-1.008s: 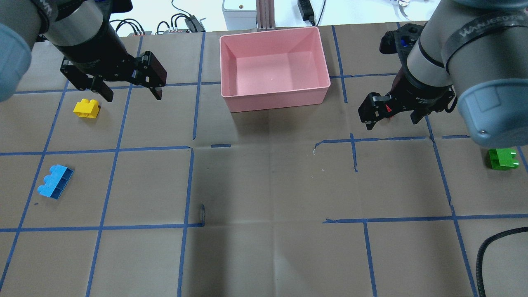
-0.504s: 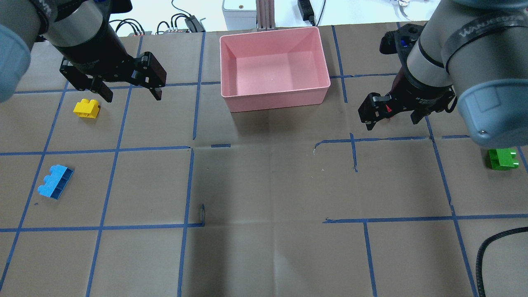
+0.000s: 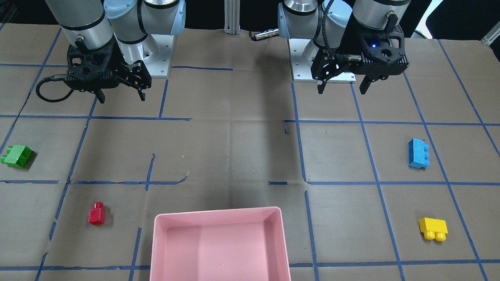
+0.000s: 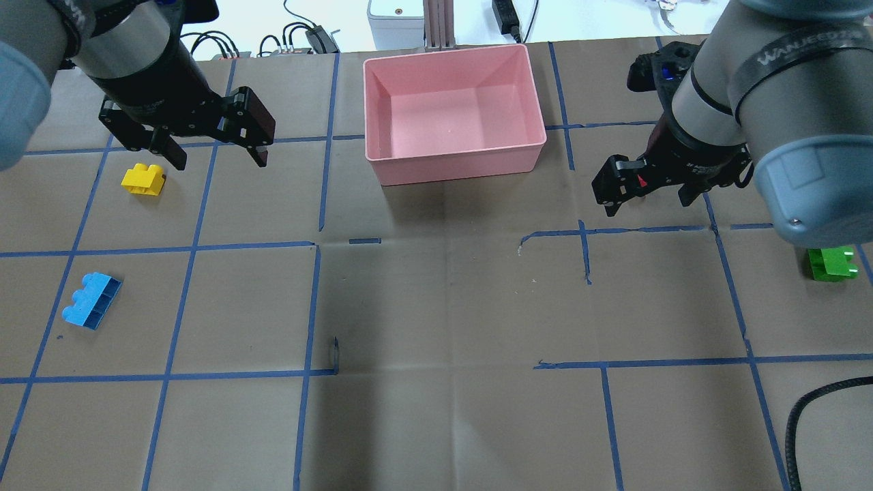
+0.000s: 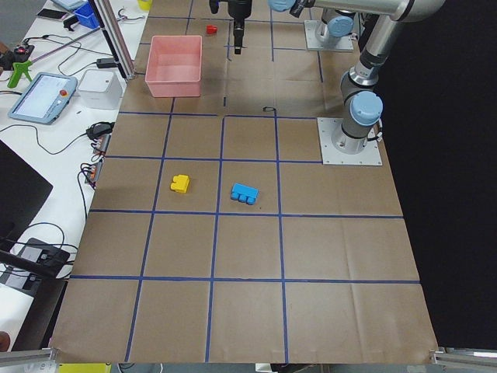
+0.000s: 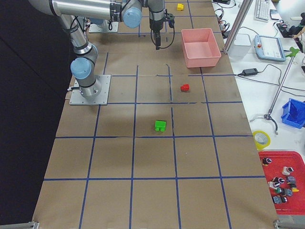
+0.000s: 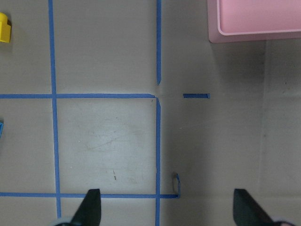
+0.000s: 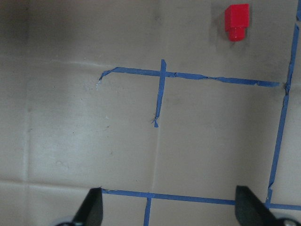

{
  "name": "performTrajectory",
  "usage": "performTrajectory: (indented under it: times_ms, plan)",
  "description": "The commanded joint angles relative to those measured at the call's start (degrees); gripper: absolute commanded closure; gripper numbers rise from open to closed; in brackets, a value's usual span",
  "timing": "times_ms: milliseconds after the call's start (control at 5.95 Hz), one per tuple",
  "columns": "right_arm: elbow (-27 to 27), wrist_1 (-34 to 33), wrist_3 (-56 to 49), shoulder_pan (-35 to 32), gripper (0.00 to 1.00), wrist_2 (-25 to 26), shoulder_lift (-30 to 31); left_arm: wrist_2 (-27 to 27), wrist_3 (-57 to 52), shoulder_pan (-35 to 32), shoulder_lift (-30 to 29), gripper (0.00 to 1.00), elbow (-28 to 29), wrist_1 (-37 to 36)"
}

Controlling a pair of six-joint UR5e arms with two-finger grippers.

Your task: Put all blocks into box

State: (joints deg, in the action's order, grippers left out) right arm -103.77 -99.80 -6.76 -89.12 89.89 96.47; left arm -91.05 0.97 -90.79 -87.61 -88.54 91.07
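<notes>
Left gripper (image 4: 220,161) wide; yellow block (image 4: 143,179) to its left; right gripper (image 4: 648,204) wide; red block (image 8: 236,20) ahead.

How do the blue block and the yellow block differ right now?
The blue block is longer, with three studs; the yellow block has two. The blue block's studs point toward the robot's left, the yellow block's away from the robot. The yellow block lies nearer the box. Both lie on their sides, outside the box.
</notes>
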Motion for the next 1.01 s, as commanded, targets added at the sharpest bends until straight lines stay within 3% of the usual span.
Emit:
performTrajectory:
  times_ms: [0,336,504,840]
  plan:
    - [-0.03,-0.13,-0.18,0.08,0.00,0.02,0.03,0.00,0.00,0.09,-0.01,0.01,-0.05,0.08]
    - [-0.12,-1.09,-6.10,1.30,0.00,0.28,-0.05,-0.09,-5.76,3.92,0.16,0.01,-0.40,0.52]
    - [-0.38,-1.27,-12.16,5.93,0.00,0.29,0.03,0.00,-14.15,10.48,0.16,0.01,-1.27,0.52]
    - [-2.66,-2.41,-27.10,22.85,0.00,-0.59,0.12,0.00,-33.47,24.71,0.78,0.01,-4.25,0.34]
